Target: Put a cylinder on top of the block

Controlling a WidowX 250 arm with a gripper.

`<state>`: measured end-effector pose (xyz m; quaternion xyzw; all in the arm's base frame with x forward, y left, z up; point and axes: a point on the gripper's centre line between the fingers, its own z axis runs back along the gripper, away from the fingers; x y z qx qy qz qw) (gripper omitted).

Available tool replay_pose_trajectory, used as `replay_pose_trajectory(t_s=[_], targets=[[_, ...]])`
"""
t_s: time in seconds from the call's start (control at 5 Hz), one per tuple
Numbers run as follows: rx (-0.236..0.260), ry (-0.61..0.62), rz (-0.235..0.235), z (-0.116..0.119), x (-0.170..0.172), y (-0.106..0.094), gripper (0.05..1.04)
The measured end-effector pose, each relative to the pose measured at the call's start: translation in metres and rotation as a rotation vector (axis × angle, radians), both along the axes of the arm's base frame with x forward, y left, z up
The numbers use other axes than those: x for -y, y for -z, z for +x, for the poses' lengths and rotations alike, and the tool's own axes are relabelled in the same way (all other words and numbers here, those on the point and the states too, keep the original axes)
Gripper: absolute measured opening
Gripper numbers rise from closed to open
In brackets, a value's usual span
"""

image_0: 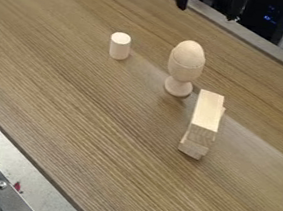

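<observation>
Tool [207,12] cut off above; lower block [193,149] partly hidden.

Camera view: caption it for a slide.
Wooden cylinder standing apart from an egg in its cup and stacked blocks on a table.

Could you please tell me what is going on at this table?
Nothing is being handled right now. The robot's gripper hangs at the far edge of the table, its fingers apart. The small cylinder stands upright on the tabletop, not yet on the stacked wooden blocks. Between them, toward the far side, a wooden egg sits in an egg cup.
</observation>
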<state>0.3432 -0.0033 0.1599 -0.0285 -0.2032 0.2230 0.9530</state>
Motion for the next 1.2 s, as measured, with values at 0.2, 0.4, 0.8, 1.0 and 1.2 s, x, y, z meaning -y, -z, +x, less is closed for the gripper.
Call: replay_pose_trajectory(t_s=[0.2,0.4,0.8,1.0,1.2], targets=[[-0.037,-0.003,0.002,-0.002,-0.001,0.012,1.0],[-0.086,-0.048,0.026,-0.008,-0.016,0.019,1.0],[-0.162,-0.167,0.047,-0.014,-0.059,0.042,1.0],[-0.189,-0.207,0.029,-0.013,-0.073,0.057,1.0],[-0.202,-0.232,0.008,-0.007,-0.083,0.064,1.0]])
